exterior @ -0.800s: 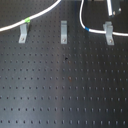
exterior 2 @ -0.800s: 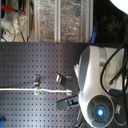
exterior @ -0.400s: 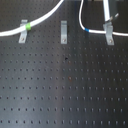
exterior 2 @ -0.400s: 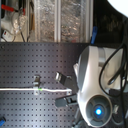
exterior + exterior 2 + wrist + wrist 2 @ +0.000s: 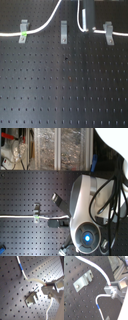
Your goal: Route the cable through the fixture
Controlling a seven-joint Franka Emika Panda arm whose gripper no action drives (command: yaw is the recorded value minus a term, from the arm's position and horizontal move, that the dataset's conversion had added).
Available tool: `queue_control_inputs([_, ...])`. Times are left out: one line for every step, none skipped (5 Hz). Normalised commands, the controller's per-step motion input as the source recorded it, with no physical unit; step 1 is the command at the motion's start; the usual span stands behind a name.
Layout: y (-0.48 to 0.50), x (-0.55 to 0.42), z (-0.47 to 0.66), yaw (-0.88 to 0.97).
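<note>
**Cable held near the clips, middle clip not yet threaded**

The cable (image 5: pixel 47 22) lies on the black pegboard (image 5: pixel 65 90). Its green band (image 5: pixel 23 34) sits at the clip on the first exterior view's left (image 5: pixel 23 31), probably to anchor that end. From there it rises in an arc, passing over the middle clip (image 5: pixel 63 31). The gripper (image 5: pixel 111 289) is closed on the cable some way from the blue band (image 5: pixel 98 307), so it can guide the slack.

Low-res, soft pics w/ even light; pale glare across wrist-view boards.
</note>
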Motion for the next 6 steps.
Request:
queue_control_inputs([0.114,-0.201,0.19,0.67])
queue_control_inputs([0.214,-0.181,0.28,0.61])
queue_control_inputs([0.282,-0.162,0.32,0.6])
queue_control_inputs([0.303,-0.124,0.31,0.54])
queue_control_inputs([0.001,0.001,0.12,0.0])
queue_control_inputs([0.109,-0.472,0.46,0.0])
